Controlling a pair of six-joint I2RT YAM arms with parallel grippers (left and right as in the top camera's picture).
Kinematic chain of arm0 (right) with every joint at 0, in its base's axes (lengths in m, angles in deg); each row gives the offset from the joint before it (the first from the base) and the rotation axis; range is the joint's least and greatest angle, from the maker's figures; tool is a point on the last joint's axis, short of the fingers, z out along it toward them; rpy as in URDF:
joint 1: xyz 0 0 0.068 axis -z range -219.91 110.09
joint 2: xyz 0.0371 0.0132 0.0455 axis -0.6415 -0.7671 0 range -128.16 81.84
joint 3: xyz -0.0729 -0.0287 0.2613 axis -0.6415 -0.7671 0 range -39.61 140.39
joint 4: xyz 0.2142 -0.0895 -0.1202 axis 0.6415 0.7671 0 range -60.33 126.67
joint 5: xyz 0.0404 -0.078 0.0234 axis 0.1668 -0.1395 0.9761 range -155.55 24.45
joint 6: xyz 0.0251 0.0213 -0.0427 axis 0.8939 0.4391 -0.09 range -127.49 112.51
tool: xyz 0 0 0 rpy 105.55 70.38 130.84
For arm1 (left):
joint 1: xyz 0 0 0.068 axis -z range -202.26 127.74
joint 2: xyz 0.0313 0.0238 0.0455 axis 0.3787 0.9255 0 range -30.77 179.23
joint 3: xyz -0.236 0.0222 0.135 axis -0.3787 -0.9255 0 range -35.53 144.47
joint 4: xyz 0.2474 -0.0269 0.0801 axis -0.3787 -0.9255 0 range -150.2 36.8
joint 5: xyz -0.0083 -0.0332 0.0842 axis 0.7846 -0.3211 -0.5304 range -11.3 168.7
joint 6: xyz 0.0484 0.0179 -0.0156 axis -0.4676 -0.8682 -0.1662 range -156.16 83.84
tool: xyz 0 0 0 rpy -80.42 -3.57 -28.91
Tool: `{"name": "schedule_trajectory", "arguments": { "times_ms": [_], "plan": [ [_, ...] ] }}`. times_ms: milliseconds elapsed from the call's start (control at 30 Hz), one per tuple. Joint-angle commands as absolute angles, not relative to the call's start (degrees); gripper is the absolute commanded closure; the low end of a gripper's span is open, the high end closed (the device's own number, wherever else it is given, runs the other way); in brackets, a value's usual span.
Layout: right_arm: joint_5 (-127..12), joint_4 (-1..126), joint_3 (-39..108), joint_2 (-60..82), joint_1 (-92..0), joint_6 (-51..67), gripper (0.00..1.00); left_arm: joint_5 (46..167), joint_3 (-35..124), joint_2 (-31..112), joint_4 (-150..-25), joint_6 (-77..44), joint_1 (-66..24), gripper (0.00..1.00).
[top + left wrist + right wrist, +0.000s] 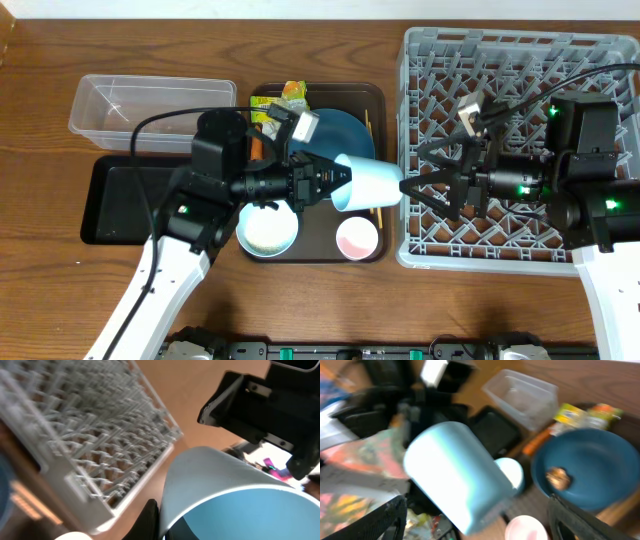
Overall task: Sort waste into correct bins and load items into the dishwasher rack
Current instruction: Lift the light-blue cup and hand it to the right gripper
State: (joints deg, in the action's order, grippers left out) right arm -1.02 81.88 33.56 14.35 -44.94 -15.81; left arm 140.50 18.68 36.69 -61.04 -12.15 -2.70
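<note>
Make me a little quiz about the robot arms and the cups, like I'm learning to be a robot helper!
1. True or false: the light blue cup stands upright inside the dishwasher rack.
2. Which arm grips the light blue cup? A) left B) right C) neither
3. Fill in: the pink cup and the small white bowl sit on the brown ____.
Key: 1 false, it is held sideways outside the rack; 2 A, the left gripper, while the right gripper is open; 3 tray.

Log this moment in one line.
left gripper: shut on light blue cup | right gripper: open, at cup's base | place: beside dishwasher rack edge
</note>
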Motion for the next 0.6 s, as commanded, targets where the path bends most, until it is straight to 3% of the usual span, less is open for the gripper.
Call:
{"name": "schedule_trajectory", "arguments": {
  "times_ms": [0, 267, 433, 533, 567],
  "plan": [
    [6.6, 81.8, 34.7, 14.5, -46.6, -19.4, 0.19, 151.9, 19.6, 38.4, -56.8, -10.2, -3.0, 0.94],
    [4.3, 81.7, 34.7, 14.5, -52.4, -20.7, 0.23, 154.8, 19.6, 38.8, -43.9, -4.7, -3.0, 0.94],
    [1.7, 81.7, 34.7, 14.5, -54.2, -20.9, 0.45, 154.8, 19.6, 38.8, -43.9, -4.7, -3.0, 0.94],
    [1.4, 81.7, 34.7, 14.5, -54.2, -20.9, 0.51, 154.7, 19.6, 38.8, -43.9, -4.7, -3.0, 0.93],
    [0.5, 81.7, 34.7, 14.5, -54.2, -20.8, 0.54, 154.4, 19.6, 38.8, -43.9, -4.7, -3.0, 0.78]
  ]
}}
